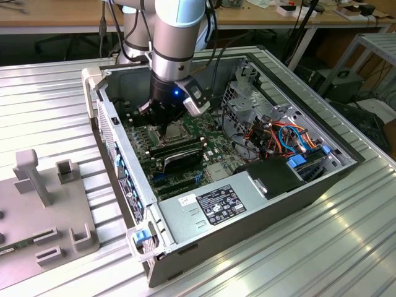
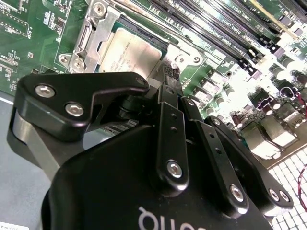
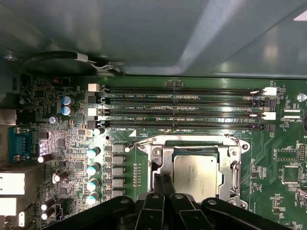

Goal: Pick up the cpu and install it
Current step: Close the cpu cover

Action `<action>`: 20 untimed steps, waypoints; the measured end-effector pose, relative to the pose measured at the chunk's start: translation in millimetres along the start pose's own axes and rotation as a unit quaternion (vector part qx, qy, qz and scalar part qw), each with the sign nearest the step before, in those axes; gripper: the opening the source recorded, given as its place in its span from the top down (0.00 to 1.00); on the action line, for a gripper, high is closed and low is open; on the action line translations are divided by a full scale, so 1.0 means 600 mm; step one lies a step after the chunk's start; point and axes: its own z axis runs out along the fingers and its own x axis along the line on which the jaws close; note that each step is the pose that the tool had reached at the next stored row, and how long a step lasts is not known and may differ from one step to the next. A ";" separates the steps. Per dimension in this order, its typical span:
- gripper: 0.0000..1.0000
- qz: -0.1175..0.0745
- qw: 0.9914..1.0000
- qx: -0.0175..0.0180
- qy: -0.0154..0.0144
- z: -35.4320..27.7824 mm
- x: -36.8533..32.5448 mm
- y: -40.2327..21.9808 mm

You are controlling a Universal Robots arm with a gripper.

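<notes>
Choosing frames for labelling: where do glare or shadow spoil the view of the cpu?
First wrist view: cpu evenly lit, mild sheen, no glare. Second wrist view: cpu top reflects brightly; the motherboard edge washes out white. Exterior view: the gripper shades the cpu beneath; the ribbed table glares.

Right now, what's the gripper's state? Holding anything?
Gripper: closed, holding nothing, its tips at the edge of the cpu.
</notes>
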 end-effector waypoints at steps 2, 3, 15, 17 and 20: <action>0.89 0.000 1.000 0.000 0.000 0.006 0.000 0.000; 0.89 0.000 1.000 0.000 0.000 0.010 0.000 0.000; 0.89 0.000 1.000 0.000 0.000 0.013 0.000 0.000; 0.89 0.000 1.000 0.000 0.000 0.012 0.000 0.000; 0.89 0.000 1.000 0.000 0.000 0.007 0.000 0.000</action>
